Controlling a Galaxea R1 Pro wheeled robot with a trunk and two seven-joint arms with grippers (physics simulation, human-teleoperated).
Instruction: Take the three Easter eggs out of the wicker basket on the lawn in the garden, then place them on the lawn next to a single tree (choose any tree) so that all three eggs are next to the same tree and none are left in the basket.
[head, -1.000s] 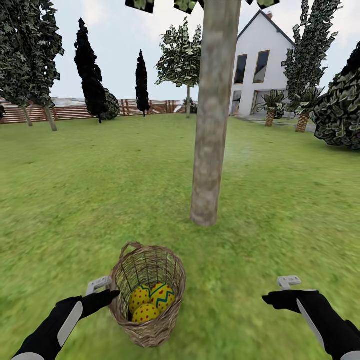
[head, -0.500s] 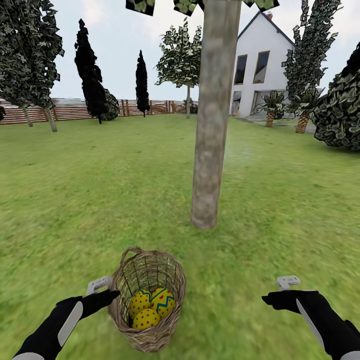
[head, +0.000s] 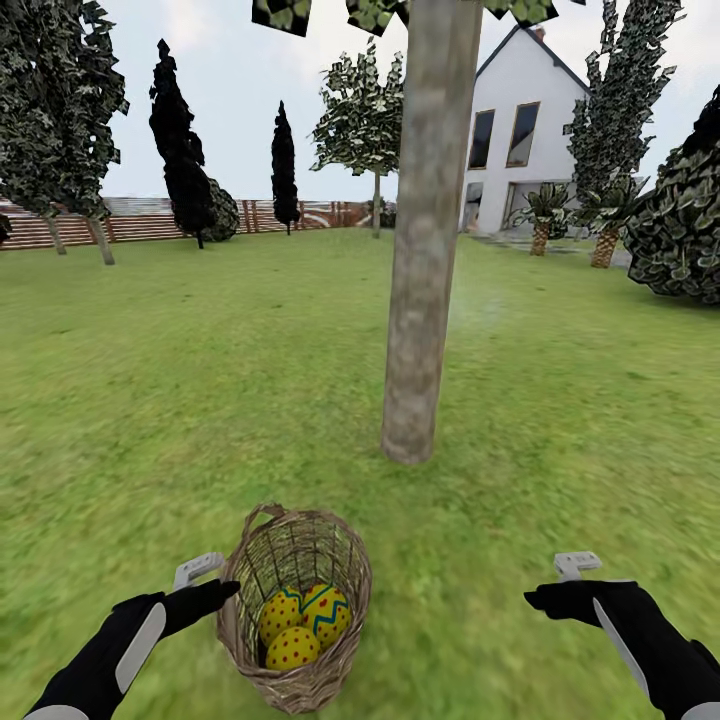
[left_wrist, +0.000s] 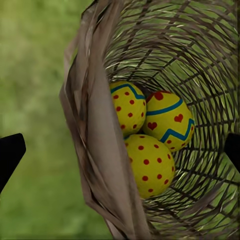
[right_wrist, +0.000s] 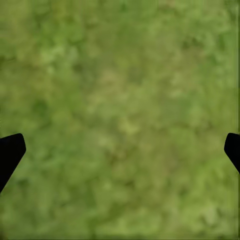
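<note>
All three eggs lie in the basket, near the tree. Left fingers spread wide, straddling its rim; right fingers wide, empty. Reach inside; grip one egg.

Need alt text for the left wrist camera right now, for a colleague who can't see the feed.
Three yellow Easter eggs with red dots and blue zigzag bands lie together deep inside the wicker basket, seen from over its rim. The open jaws straddle the basket's near wall, one dark fingertip outside over blurred green lawn.
</note>
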